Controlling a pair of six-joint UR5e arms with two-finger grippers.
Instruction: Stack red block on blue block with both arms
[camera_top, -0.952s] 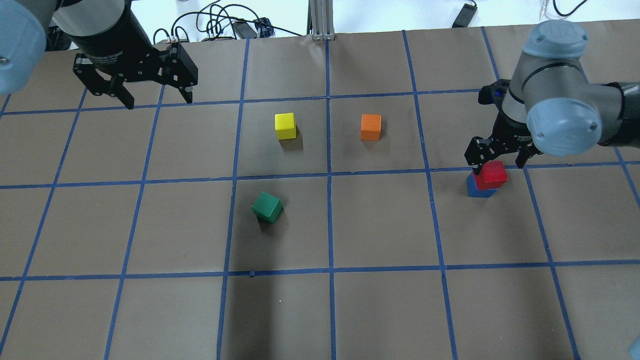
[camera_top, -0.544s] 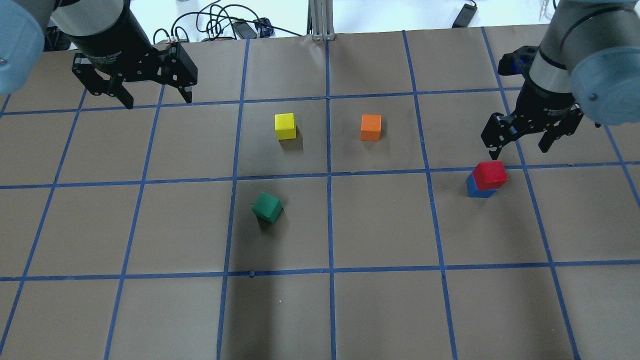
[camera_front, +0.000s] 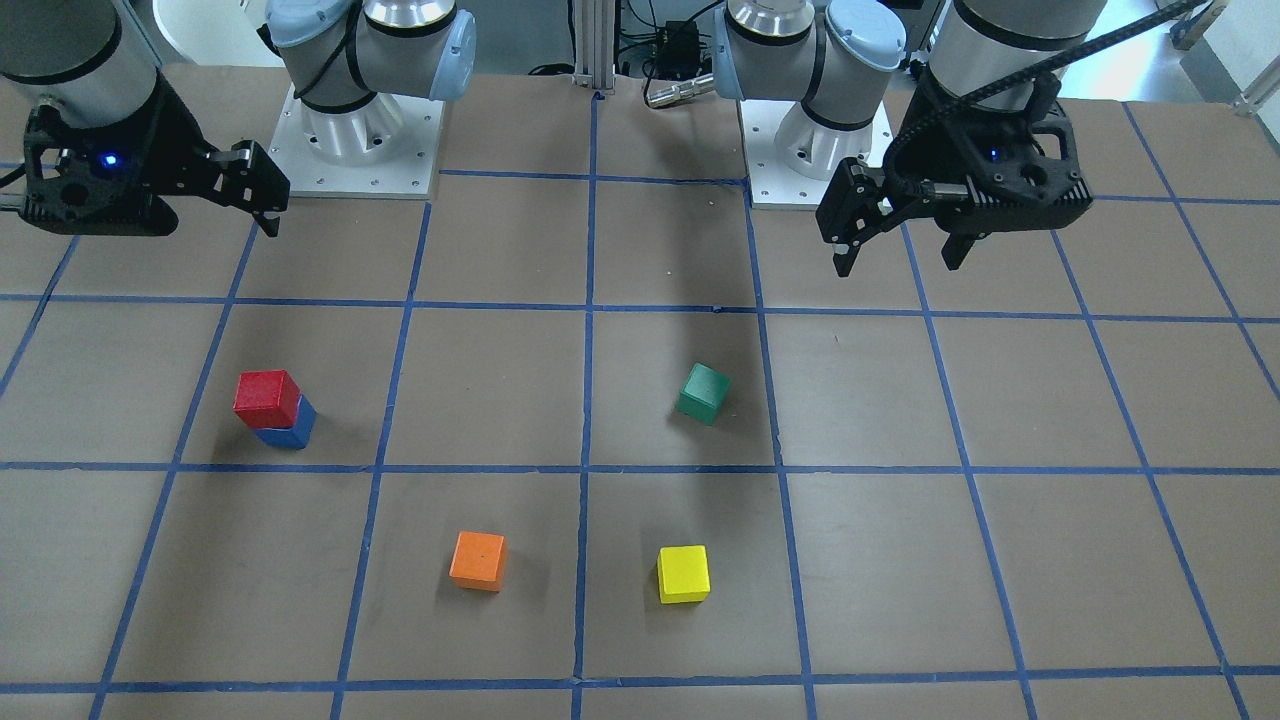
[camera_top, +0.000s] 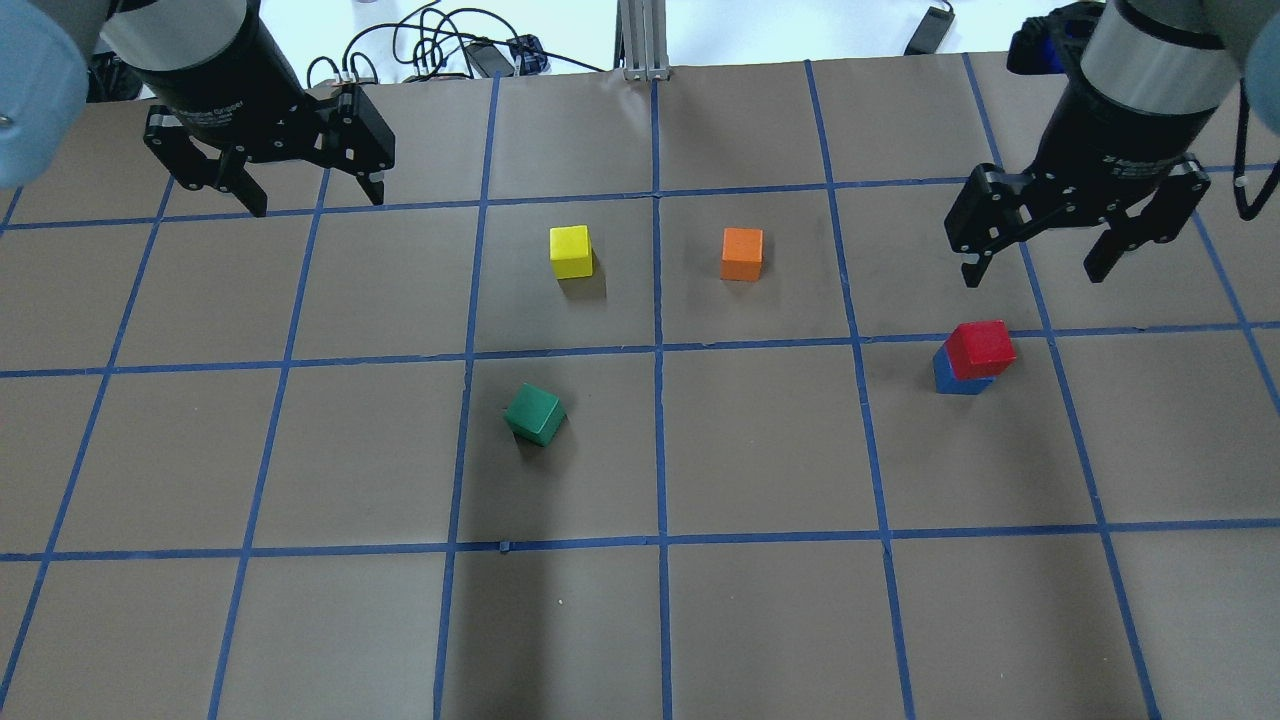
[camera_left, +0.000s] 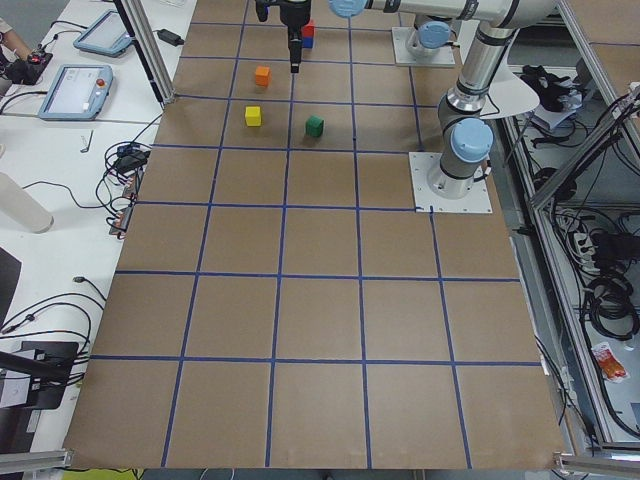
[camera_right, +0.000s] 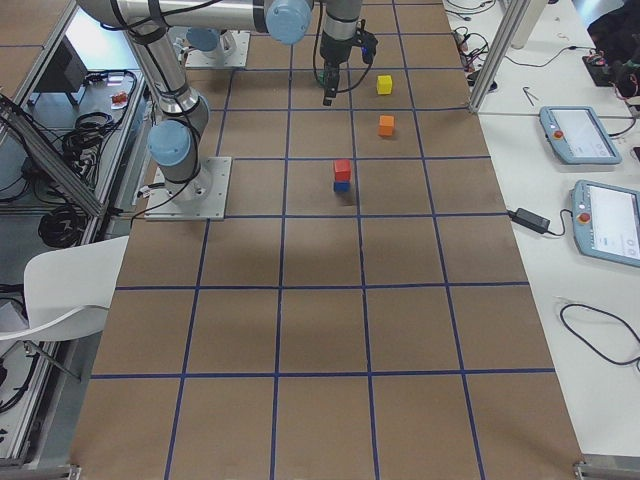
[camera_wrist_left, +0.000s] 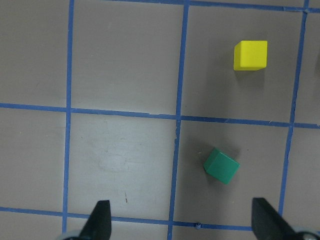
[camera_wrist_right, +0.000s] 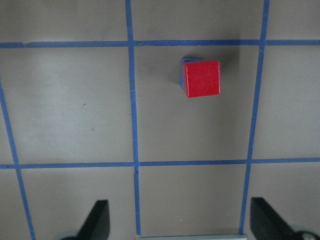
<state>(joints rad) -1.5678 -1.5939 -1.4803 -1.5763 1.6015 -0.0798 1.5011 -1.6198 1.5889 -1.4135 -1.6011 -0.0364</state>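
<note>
Right of the table's (camera_top: 760, 620) middle: lifts clear of the red block (camera_top: 980, 347), leaves it seated on the blue block (camera_top: 945, 381), with right fingers (camera_top: 972, 255) spread wide, empty; looks stacked.

Quick count: five cubes on the bench (camera_top: 760, 620), one per color, so one red block (camera_top: 981, 348), one blue block (camera_top: 955, 381), one green cube (camera_top: 534, 414), one orange cube (camera_top: 742, 254) and one yellow cube (camera_top: 570, 251). Two arms too, left arm (camera_top: 190, 40) and right arm (camera_top: 1150, 60), so two end effectors: left end effector (camera_top: 316, 200), right end effector (camera_top: 1033, 272).
</note>
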